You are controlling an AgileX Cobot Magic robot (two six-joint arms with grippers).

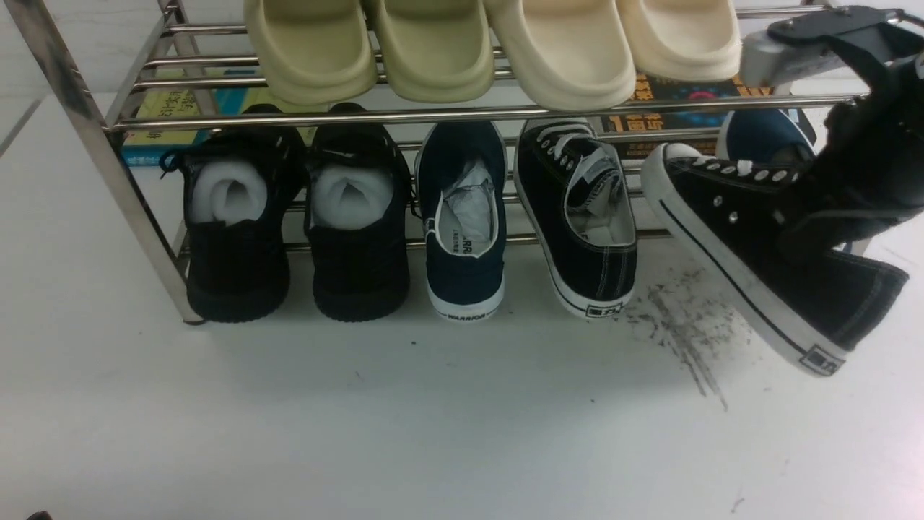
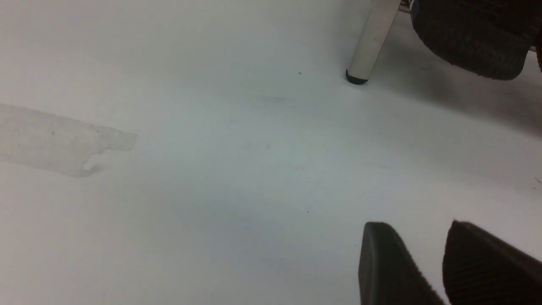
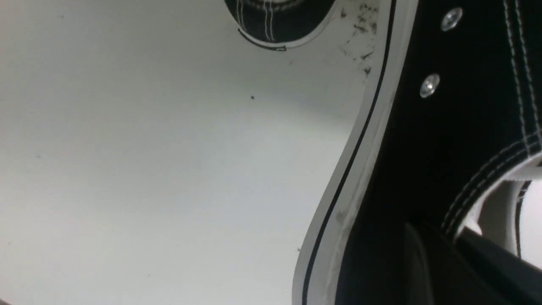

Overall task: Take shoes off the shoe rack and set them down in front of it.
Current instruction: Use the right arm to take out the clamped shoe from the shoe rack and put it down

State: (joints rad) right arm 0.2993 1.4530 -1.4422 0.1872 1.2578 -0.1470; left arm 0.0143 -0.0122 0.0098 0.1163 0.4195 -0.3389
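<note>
White surface (image 1: 433, 433), grey scuff marks (image 1: 686, 339) below the hand. Right gripper (image 3: 449, 258) clamped on the collar of one black canvas sneaker (image 1: 758, 245), which hangs tilted, clear of the surface. Its mate (image 1: 577, 217) sits to that hand's left, on the lower tier of the shoe rack (image 1: 361, 115). Left gripper (image 2: 432, 271) part open and empty, near the rack's corner post (image 2: 372, 38).

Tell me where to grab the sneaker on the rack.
Pinch the heel collar of the sneaker, one finger inside the opening, coming from the front and above. Its heel sticks out past the front of the rack and the opening faces up, while the toe sits under the upper tier.
</note>
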